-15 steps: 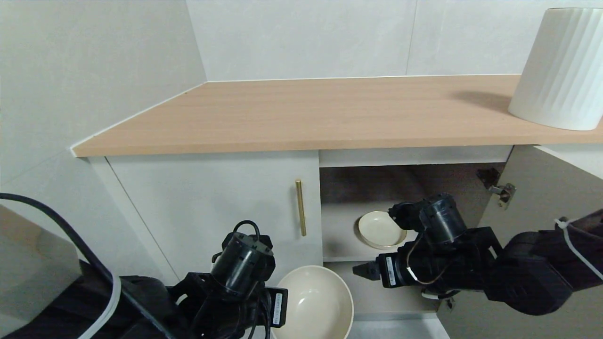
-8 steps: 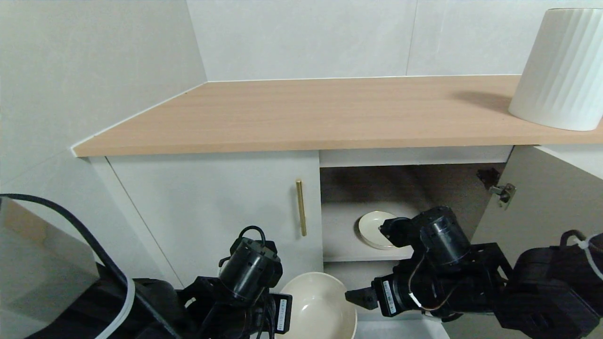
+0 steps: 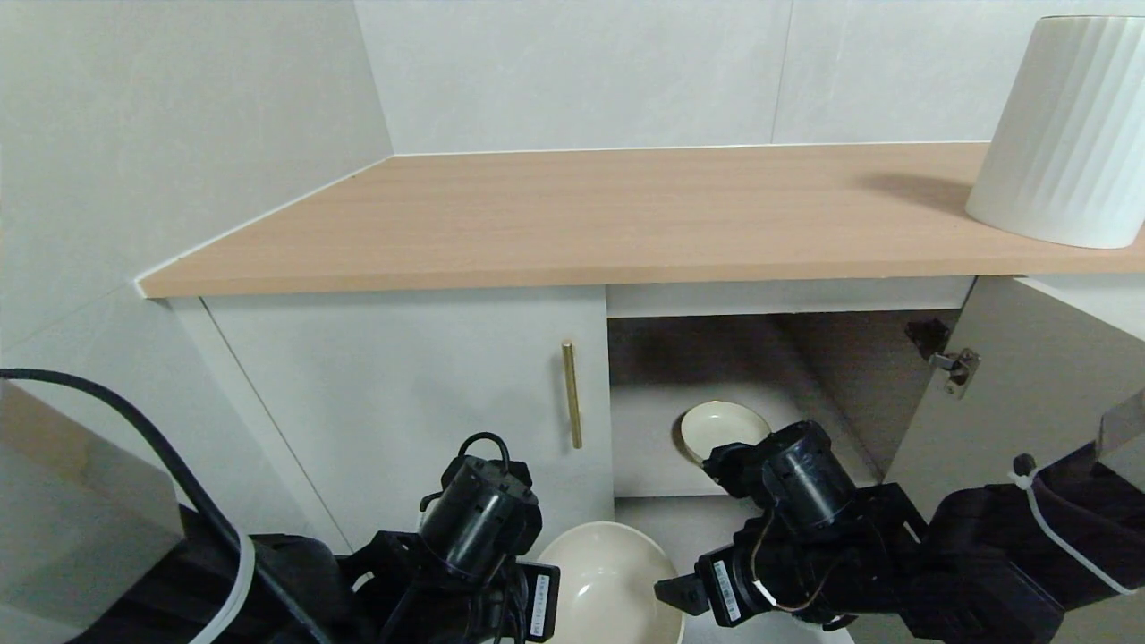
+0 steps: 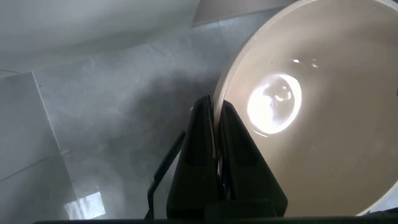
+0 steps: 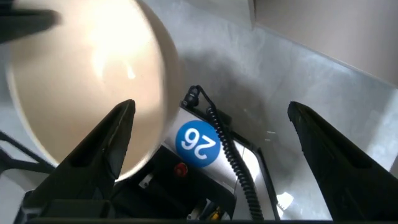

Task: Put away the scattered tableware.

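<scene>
A wooden surface (image 3: 626, 215) topped a cabinet (image 3: 402, 385), its right door (image 3: 1011, 376) open. The plate (image 3: 723, 427) lay on the shelf (image 3: 644, 447) inside, less hidden than before: the right end effector (image 3: 673, 594) had drawn back and down, fingers spread, empty. In the left wrist view, the left end effector (image 4: 214, 115) pinched the rim of the bowl (image 4: 311, 112), low before the cabinet.
</scene>
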